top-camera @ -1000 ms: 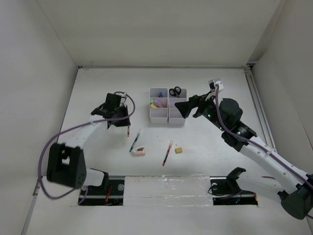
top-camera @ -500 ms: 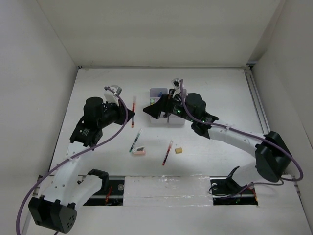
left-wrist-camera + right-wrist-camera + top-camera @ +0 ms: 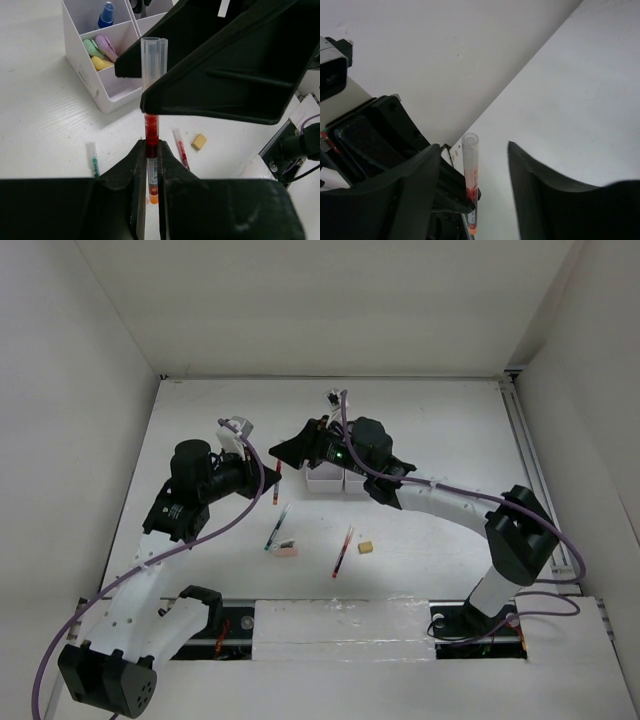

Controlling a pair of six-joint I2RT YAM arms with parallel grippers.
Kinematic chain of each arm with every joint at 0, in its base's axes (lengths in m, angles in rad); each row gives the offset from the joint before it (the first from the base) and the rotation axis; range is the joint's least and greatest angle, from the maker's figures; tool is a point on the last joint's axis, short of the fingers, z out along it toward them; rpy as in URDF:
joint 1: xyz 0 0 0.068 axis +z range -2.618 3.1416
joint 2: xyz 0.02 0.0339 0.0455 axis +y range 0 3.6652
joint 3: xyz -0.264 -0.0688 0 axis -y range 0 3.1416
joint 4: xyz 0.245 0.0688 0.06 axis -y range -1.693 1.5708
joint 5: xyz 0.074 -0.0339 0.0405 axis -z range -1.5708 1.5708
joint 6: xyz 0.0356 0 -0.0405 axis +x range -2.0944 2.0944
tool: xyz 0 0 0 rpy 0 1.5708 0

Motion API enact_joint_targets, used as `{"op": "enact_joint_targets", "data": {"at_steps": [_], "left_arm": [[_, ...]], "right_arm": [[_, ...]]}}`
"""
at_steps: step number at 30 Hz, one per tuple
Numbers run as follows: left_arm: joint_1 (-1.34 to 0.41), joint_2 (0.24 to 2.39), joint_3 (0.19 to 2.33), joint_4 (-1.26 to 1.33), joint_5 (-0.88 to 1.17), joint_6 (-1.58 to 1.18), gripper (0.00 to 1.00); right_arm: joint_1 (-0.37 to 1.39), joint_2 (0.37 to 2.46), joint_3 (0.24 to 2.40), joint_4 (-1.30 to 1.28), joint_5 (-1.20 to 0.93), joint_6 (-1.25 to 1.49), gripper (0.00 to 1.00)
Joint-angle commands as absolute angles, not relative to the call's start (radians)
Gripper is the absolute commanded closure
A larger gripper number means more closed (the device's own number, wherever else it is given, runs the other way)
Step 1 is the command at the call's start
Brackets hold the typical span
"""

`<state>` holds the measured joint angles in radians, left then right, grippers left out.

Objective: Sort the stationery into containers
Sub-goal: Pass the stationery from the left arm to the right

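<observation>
Red pen (image 3: 151, 145) stands upright at frame centre above the table (image 3: 45, 130), pinched in the left hand (image 3: 151, 162). The right hand (image 3: 474, 149) has swung left from the organiser (image 3: 82, 65) and now gapes wide around its top, so a handover looks imminent.

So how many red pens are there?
2 red pens: one held in the left claw, one lying on the table near the tan eraser. More could be hidden in the organiser.

Behind the black right gripper (image 3: 283, 450), cannot see most of the white plastic divided organiser (image 3: 330, 483) by the far edge, nor the middle of the red clear-capped pen (image 3: 151, 127).
</observation>
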<state>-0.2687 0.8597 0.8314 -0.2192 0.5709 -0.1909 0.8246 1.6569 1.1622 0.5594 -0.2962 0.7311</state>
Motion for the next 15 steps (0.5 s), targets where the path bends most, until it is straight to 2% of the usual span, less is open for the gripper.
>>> {"op": "enact_joint_targets", "data": {"at_steps": [1,3,4,5,9,12,13,14,15], "left_arm": [[-0.270,0.839,0.830,-0.175,0.591,-0.175,1.00],[-0.270,0.839,0.830,-0.175,0.581,-0.175,1.00],[-0.270,0.839,0.830,-0.175,0.581,-0.175,1.00],[-0.270,0.839,0.830,-0.175,0.581,-0.175,1.00],[-0.270,0.839,0.830,-0.175,0.563,-0.175,1.00],[-0.270,0.839,0.830,-0.187,0.509,-0.186,1.00],[-0.270,0.839,0.830,-0.187,0.499,-0.186,0.94],[-0.270,0.839,0.830,-0.196,0.499,-0.186,0.80],[-0.270,0.839,0.839,-0.196,0.499,-0.186,0.46]], "right_arm": [[0.851,1.663,1.212,0.615,-0.313,0.732,0.42],[0.851,1.672,1.212,0.615,-0.313,0.732,0.46],[0.851,1.672,1.212,0.615,-0.324,0.732,0.52],[0.851,1.681,1.212,0.615,-0.324,0.732,0.69],[0.851,1.681,1.212,0.624,-0.333,0.732,1.00],[0.861,1.672,1.212,0.624,-0.333,0.732,1.00],[0.861,1.663,1.212,0.624,-0.333,0.704,1.00],[0.861,1.663,1.203,0.624,-0.324,0.692,1.00],[0.850,1.663,1.203,0.612,-0.313,0.681,1.00]]}}
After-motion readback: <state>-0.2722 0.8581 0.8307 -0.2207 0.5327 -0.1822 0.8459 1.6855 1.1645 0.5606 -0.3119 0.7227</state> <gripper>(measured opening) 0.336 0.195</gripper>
